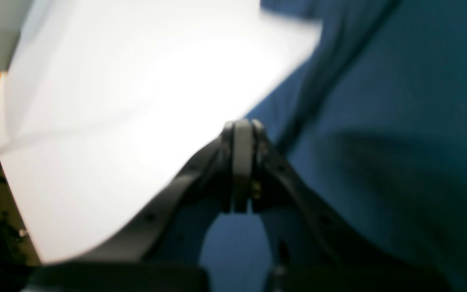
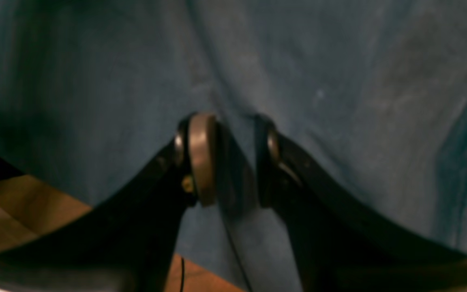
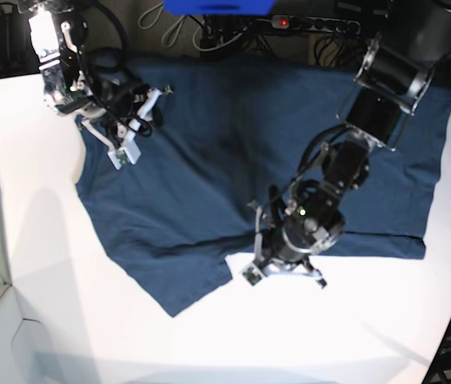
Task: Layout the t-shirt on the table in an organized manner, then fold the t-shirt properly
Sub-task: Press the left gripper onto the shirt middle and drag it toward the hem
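The navy t-shirt (image 3: 209, 160) lies spread on the white table (image 3: 89, 320), with one sleeve pointing to the near left. My left gripper (image 3: 269, 268) hovers at the shirt's near edge, close to the armpit notch. In the left wrist view its pads are pressed together, left gripper (image 1: 241, 127) shut, with bare table (image 1: 116, 101) to its left and t-shirt (image 1: 399, 101) to its right; no cloth shows between the pads. At the shirt's far left corner my right gripper (image 3: 141, 120) stands. In its wrist view the right gripper (image 2: 233, 125) hovers part open above the t-shirt (image 2: 339, 61).
A power strip with cables (image 3: 289, 20) and a blue object (image 3: 217, 6) lie beyond the table's far edge. The table's curved edge runs down the right. Brown floor (image 2: 22, 202) shows under the cloth in the right wrist view.
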Available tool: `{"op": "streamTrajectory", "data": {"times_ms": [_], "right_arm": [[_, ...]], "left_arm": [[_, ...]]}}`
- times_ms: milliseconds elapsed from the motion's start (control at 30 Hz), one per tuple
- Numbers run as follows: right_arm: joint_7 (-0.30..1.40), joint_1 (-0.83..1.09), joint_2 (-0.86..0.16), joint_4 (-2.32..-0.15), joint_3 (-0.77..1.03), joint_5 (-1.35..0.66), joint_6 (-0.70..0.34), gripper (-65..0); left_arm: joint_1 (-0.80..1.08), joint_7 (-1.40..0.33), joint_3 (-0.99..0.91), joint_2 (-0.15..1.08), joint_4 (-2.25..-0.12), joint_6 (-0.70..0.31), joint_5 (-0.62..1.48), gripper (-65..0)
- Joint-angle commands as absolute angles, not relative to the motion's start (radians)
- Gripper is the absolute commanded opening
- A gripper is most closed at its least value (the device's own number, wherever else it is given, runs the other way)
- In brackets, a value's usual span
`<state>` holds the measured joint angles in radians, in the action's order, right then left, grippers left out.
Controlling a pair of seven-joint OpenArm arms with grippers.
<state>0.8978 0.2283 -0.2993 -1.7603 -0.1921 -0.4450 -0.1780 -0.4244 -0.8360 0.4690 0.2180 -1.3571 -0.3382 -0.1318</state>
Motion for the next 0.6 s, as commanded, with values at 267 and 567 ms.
{"op": "streamTrajectory", "data": {"times_ms": [267,567], "right_arm": [[0.885,0.222,-0.305,-1.776,-0.188,-0.453,-0.177,-47.7],[0.885,0.225,-0.305,-1.776,-0.186,-0.453,-0.177,-47.7]], "left_arm": [[-0.421,-0.840,0.570,0.277,-1.353,-0.463,-0.216,-64.9],[-0.495,-0.725,0.564,0.228,-1.078,-0.464,-0.229,-64.9]]}}
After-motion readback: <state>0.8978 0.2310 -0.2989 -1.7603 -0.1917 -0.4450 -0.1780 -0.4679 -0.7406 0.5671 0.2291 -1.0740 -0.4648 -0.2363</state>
